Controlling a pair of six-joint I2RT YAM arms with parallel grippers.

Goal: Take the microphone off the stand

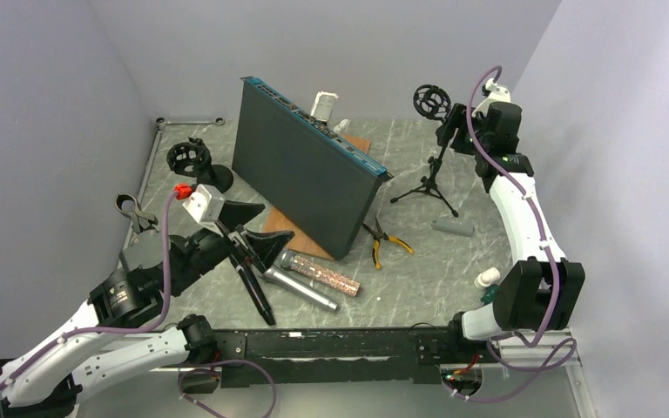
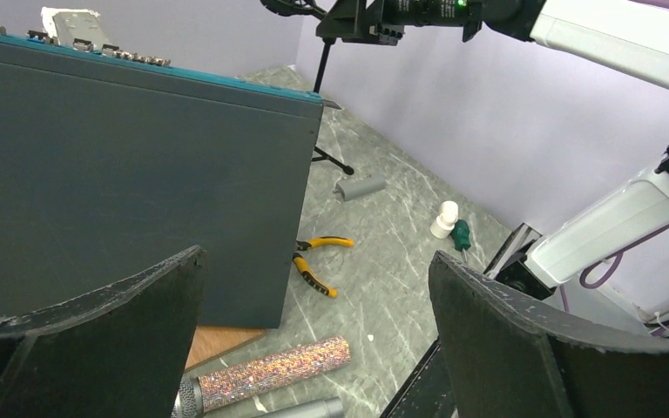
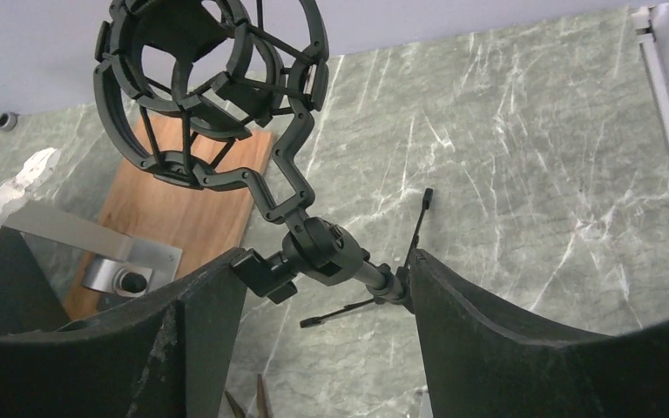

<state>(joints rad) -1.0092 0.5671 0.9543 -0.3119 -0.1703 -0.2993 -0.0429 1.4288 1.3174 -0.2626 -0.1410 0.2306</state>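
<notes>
Grey marble table (image 1: pixel 453 261) carries the tripod stand (image 1: pixel 433 178) at 1 o'clock in the top view. A black shock mount (image 1: pixel 429 100) sits at the head of its pole.

Right gripper (image 3: pixel 327 266): the fingers bracket the swivel joint below the mount, one on each side and partly spread. Whether they press the joint cannot be told.

Two microphones lie flat on the table at 8 o'clock from the stand, well apart from it. These are the glitter microphone (image 1: pixel 320 272) and, just beside it at 7 o'clock, the silver microphone (image 1: pixel 303 289).

Left gripper (image 2: pixel 315 255): the fingers are spread wide, holding nothing, and it hovers above the glitter microphone's head end.

Dark panel (image 1: pixel 300 178) stands on edge at 12 o'clock from the microphones.
</notes>
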